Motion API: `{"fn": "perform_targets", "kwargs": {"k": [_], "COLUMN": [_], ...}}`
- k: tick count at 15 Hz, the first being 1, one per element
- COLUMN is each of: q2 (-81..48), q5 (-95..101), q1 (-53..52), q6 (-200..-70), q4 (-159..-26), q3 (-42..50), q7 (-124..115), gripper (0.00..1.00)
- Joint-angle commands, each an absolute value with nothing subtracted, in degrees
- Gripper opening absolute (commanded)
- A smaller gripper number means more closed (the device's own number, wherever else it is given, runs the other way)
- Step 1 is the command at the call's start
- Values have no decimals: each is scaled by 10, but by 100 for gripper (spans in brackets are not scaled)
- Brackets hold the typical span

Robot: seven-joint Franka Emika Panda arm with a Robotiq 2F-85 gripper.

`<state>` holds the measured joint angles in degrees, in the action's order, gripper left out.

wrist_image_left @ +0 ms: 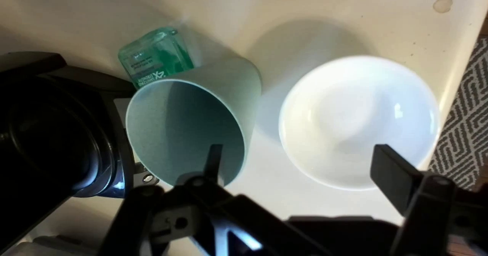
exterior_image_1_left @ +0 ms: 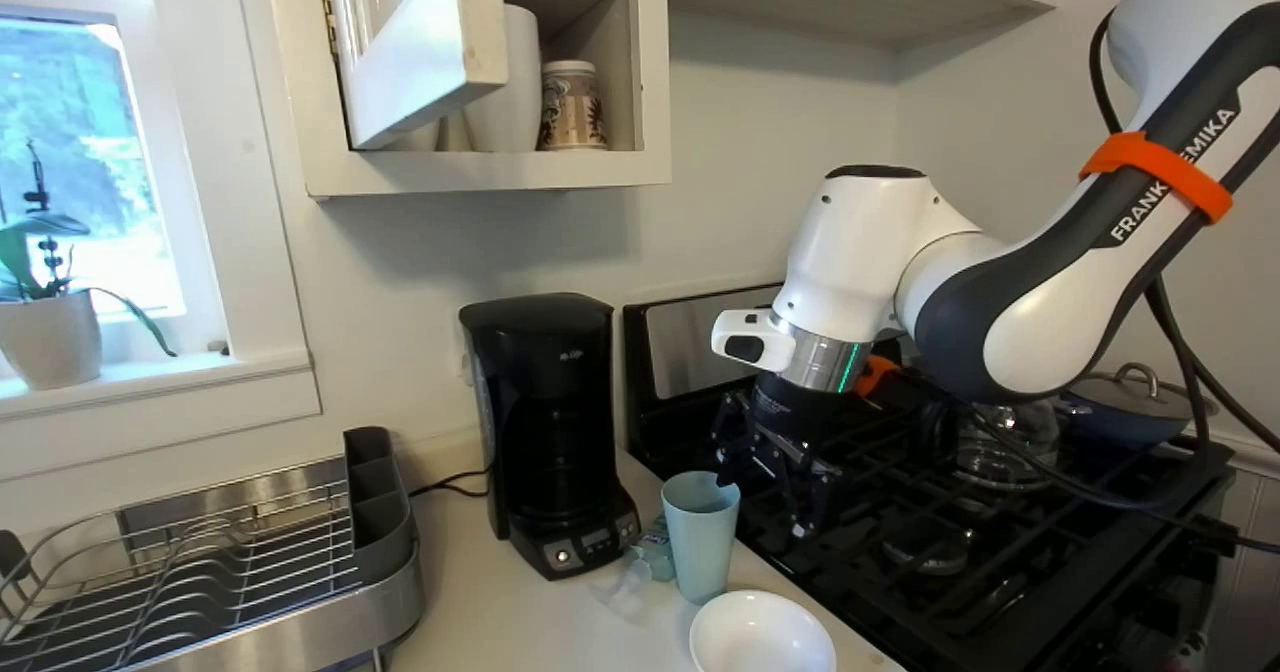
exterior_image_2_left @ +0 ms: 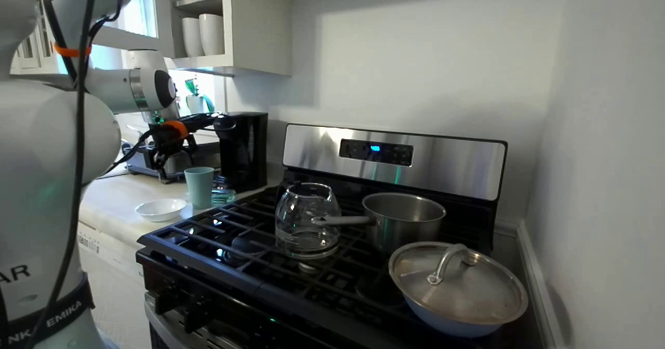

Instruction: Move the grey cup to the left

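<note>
The gripper (exterior_image_1_left: 764,501) stands wide, holding nothing. The cup (exterior_image_1_left: 703,544) seems light, stiff, perhaps slippery; I would pinch it gently by the rim (wrist_image_left: 179,80).

In an exterior view, the green cup (exterior_image_2_left: 199,190) stands upright, white bowl (exterior_image_2_left: 161,212) at eight o'clock, carafe (exterior_image_2_left: 306,232) at four.

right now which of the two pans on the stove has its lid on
The blue-sided pan: a metal lid covers it, while the steel saucepan stands uncovered.
</note>
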<state>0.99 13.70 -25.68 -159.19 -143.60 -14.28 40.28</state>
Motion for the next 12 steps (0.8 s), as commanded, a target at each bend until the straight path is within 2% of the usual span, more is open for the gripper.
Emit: {"fn": "perform_targets", "kwargs": {"k": [1,4,7,8,10,12], "q2": [-17,-29,-41,-44,-51,-58], "q5": [189,225,270,281,296,307], "q1": [-230,-222,-237,-238,-239,-240], "q6": [-1607,-1612,-1619,-1621,-1624,-1631], "q4": [-1417,-1408,-1401,-1399,-1395,-1392], "q3": [-165,-168,-148,-146,-144,-142], "q7": [352,320,282,271,256,246], "gripper": [78,66,76,75,49,40]}}
